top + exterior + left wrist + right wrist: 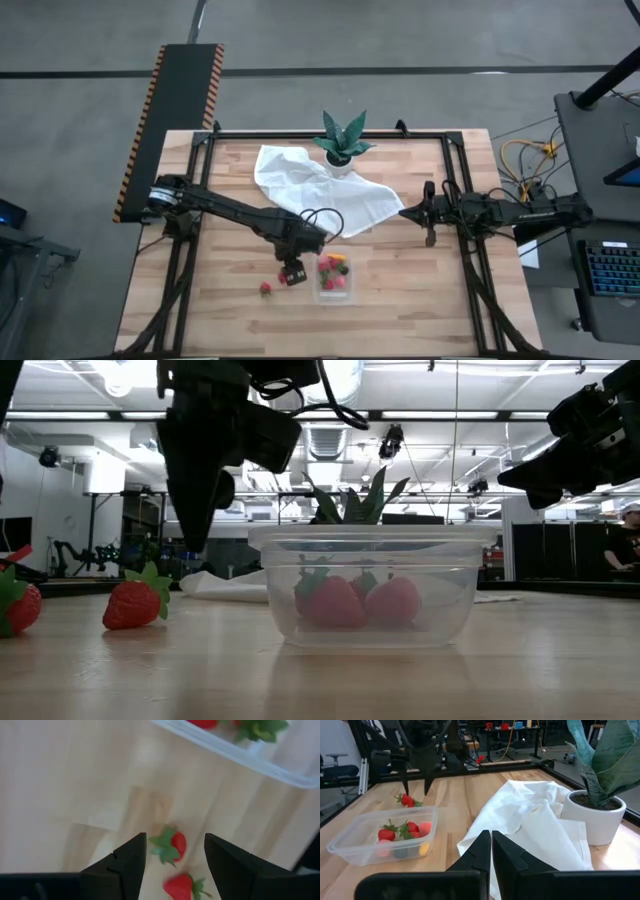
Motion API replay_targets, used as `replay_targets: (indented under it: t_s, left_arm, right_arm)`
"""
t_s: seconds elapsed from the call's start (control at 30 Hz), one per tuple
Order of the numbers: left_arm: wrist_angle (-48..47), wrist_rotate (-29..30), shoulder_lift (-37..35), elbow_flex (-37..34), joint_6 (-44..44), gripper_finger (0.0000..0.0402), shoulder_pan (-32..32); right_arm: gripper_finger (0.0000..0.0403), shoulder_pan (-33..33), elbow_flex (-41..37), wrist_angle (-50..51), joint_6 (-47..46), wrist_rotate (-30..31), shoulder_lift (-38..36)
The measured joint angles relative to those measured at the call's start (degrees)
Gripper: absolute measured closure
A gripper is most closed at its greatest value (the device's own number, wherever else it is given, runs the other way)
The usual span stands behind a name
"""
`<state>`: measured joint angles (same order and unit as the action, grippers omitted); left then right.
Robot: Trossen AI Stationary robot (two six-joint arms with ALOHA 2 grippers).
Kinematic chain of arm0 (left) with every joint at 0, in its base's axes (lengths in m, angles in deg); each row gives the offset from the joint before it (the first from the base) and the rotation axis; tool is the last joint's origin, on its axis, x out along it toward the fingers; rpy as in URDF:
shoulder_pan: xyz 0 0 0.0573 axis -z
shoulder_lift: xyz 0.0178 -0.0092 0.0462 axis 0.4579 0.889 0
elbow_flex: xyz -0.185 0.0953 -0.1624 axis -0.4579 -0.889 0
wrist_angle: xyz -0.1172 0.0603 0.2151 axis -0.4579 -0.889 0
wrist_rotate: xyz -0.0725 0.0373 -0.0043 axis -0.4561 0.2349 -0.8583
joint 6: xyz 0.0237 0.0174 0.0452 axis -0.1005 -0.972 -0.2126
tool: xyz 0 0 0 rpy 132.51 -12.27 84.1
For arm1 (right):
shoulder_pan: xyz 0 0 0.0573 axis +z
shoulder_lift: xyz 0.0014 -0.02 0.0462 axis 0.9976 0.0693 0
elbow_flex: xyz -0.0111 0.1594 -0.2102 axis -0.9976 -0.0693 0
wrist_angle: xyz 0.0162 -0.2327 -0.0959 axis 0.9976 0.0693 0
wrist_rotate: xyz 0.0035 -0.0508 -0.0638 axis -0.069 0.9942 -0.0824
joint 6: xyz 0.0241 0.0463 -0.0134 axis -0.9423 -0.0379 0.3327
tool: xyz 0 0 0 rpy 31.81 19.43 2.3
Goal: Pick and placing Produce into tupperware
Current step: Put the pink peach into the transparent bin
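Two strawberries (174, 845) lying outside the tupperware (333, 281); left gripper (175, 857) hovering spread, needing centred descent over one; right gripper (491, 851) waiting, pressed together.

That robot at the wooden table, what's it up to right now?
It is putting toy produce into a clear tupperware. The left gripper hangs open over two strawberries lying on the wood beside the container, holding nothing. Several pieces already sit inside, among them strawberries and a yellow one. The right gripper waits shut, off by the white cloth and potted plant.
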<state>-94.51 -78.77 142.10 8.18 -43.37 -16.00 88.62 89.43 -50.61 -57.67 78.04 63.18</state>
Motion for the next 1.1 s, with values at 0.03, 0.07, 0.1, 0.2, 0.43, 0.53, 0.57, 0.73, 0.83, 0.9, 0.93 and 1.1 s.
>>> replay_targets:
  t_s: [0.03,0.07,0.1,0.2,0.43,0.53,0.57,0.73,0.83,0.9,0.93,1.1]
  left_arm:
    - [0.11,0.8,0.0,-0.07,0.03,0.0217,-0.02]
    - [0.13,1.54,-0.01,-0.22,0.12,0.0217,-0.02]
    - [0.03,1.87,0.0,-0.45,0.22,0.0217,-0.02]
    - [0.1,1.83,-0.01,-1.13,1.53,0.0217,0.0]
    - [-0.32,0.18,0.02,-2.45,4.63,0.0217,0.22]
    - [-0.33,0.1,0.02,-2.49,4.79,0.0217,0.69]
    - [-0.31,0.07,0.02,-2.52,5.27,0.0217,0.92]
    - [-0.33,0.04,0.02,-2.62,7.31,0.0217,2.33]
    - [-0.05,0.04,0.11,-2.94,7.58,0.0217,3.1]
    - [0.01,0.1,0.45,-3.13,7.58,0.0217,3.46]
    - [0.0,0.15,0.77,-3.19,7.58,0.0217,3.6]
    - [0.24,0.22,1.7,-3.14,7.53,0.0217,3.69]
  right_arm:
    - [0.0394,0.02,0.0,0.0,-0.01,0.0,0.04]
    - [0.0394,0.0,0.0,0.0,0.0,0.0,0.08]
    - [0.0394,0.02,0.0,-0.02,0.0,0.01,0.13]
    - [0.0394,0.0,0.0,-0.02,0.0,0.01,0.18]
    - [0.0394,0.0,0.0,-0.01,0.0,0.01,0.17]
    - [0.0394,0.02,0.0,0.0,0.0,0.01,0.17]
    - [0.0394,0.01,0.0,-0.02,0.0,0.0,0.17]
    - [0.0394,0.02,0.0,-0.02,0.0,0.01,0.17]
    - [0.0394,0.02,0.0,0.0,-0.02,0.01,0.17]
    - [0.0394,0.0,0.0,-0.02,0.0,-0.01,0.17]
    - [0.0394,0.0,0.0,-0.02,-0.01,0.01,0.17]
    - [0.0394,0.01,0.0,-0.02,-0.02,-0.01,0.17]
